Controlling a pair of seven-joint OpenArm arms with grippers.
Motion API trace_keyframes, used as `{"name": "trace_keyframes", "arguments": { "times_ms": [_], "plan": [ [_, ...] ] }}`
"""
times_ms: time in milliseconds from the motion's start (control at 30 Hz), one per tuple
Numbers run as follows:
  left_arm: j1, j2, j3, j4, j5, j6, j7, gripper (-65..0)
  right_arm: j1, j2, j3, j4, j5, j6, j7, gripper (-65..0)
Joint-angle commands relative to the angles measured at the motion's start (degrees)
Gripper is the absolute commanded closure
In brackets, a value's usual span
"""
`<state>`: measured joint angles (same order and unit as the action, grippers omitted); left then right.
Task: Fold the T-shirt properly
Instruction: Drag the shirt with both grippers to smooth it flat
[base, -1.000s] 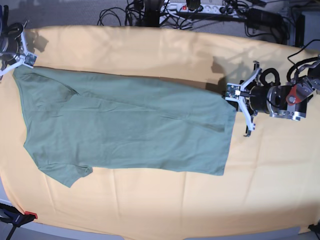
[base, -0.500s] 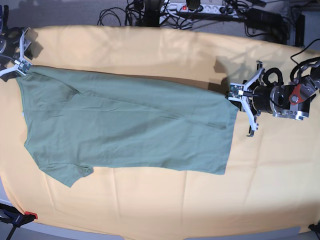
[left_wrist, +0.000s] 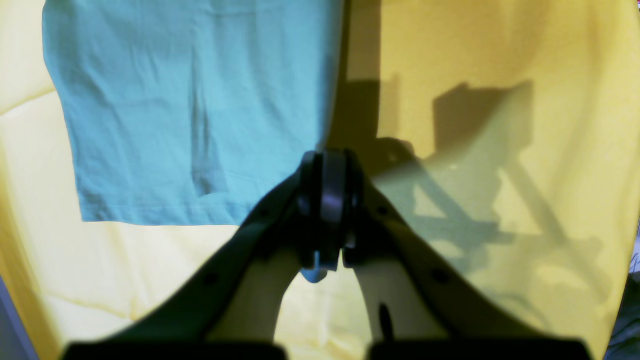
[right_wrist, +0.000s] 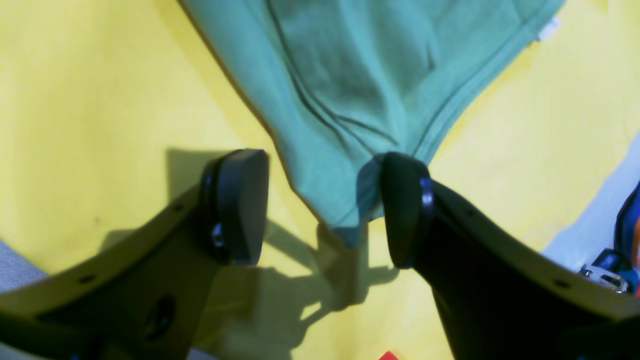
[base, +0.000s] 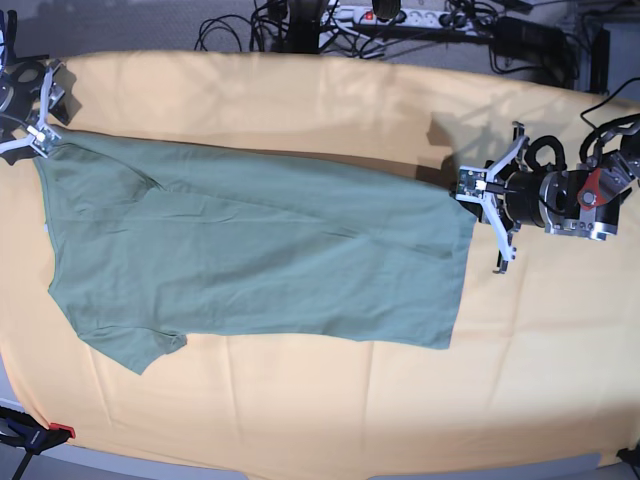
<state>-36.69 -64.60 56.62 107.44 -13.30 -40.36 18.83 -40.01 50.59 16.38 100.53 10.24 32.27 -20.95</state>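
The sage-green T-shirt (base: 250, 260) lies flat, folded lengthwise, on the yellow-orange cloth (base: 300, 400); its sleeve points toward the front left. My left gripper (base: 466, 186) is at the shirt's right far corner. In the left wrist view its jaws (left_wrist: 327, 165) are shut, with a bit of the T-shirt (left_wrist: 190, 100) fabric pinched between them. My right gripper (base: 42, 120) is at the far left corner. Seen from the right wrist, this gripper (right_wrist: 322, 205) is open, and the T-shirt (right_wrist: 360, 75) corner lies loose between its fingers. A small white tag (right_wrist: 547, 27) peeks out at the neck edge.
A power strip and tangled cables (base: 400, 15) lie behind the table's far edge. A red-tipped clamp (base: 40, 432) sits at the front left corner. Bare yellow-orange cloth surrounds the shirt on all sides.
My right gripper has opened and let go of the shirt's left corner, shifting slightly left. The left gripper has pulled a little to the right, still shut on the hem corner.
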Motion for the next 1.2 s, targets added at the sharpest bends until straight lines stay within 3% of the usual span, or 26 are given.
{"name": "trace_keyframes", "arguments": {
  "times_ms": [0,167,367,467,800,900,1033,1167],
  "plan": [
    [-0.98,-0.94,-0.70,0.57,-0.33,0.36,-0.87,0.0,0.15,1.16,0.74,0.55,-0.26,-1.31,0.63,-37.6],
    [-0.98,-0.94,-0.70,0.57,-0.33,0.36,-0.87,0.0,0.15,1.16,0.74,0.55,-0.24,-2.03,0.74,-31.0],
    [-0.98,-0.94,-0.70,0.57,-0.35,0.36,-0.87,0.0,0.15,0.81,0.74,0.55,-0.26,-1.16,0.87,-32.0],
    [-0.98,-0.94,-0.70,0.57,-0.35,0.36,-0.90,0.0,0.24,-0.31,0.74,0.55,-0.26,-1.20,0.96,-36.5],
    [-0.98,-0.96,-0.70,0.57,-0.33,0.36,-0.87,0.0,4.48,-2.99,-2.29,-7.06,-4.68,-1.20,3.19,-35.8],
    [-1.11,-0.96,-0.70,0.57,-0.35,0.36,-0.87,0.0,7.37,-3.10,-5.18,-9.22,-6.75,-1.16,2.69,-26.5],
    [-1.14,-1.05,-0.70,0.57,-0.33,0.36,-0.83,0.0,8.59,-2.93,-5.95,-6.86,-7.32,-1.73,-1.68,0.0],
    [-1.62,-1.29,-0.70,0.57,-0.35,0.36,-0.83,0.0,8.57,-2.27,-5.79,-0.87,-7.28,-3.74,-7.15,0.0]
  ]
}}
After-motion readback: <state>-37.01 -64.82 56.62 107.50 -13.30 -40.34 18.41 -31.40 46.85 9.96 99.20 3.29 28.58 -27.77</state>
